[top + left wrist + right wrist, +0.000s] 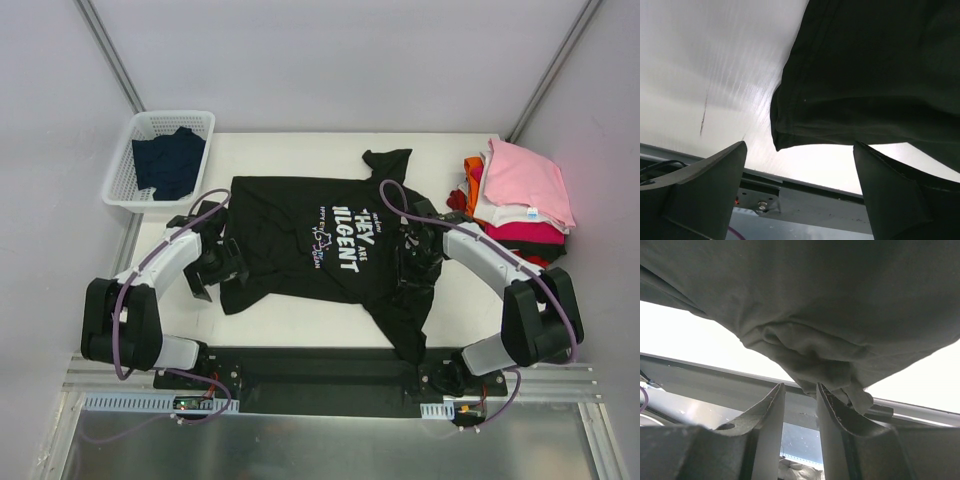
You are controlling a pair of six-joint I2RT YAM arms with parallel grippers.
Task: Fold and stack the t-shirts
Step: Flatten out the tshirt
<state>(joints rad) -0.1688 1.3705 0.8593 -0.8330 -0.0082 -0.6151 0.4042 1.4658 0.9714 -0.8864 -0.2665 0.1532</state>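
Note:
A black t-shirt [300, 235] with white lettering lies spread across the middle of the table. My left gripper [215, 268] sits at its left edge. In the left wrist view this gripper [799, 145] stands wide open, a corner of the black shirt [865, 75] just beyond the fingertips, nothing between them. My right gripper [415, 262] is over the shirt's right side. Seen from the right wrist, its [800, 386] jaws stand a narrow gap apart. A bunched fold of the shirt [815, 300] lies below and beyond the right finger [832, 405], and the gap is see-through.
A stack of folded t-shirts [525, 180], pink on top over white, magenta, red and orange, sits at the back right. A white basket [125, 165] at the back left holds a dark navy t-shirt [168, 162]. The shirt's lower right hem reaches the table's near edge [300, 345].

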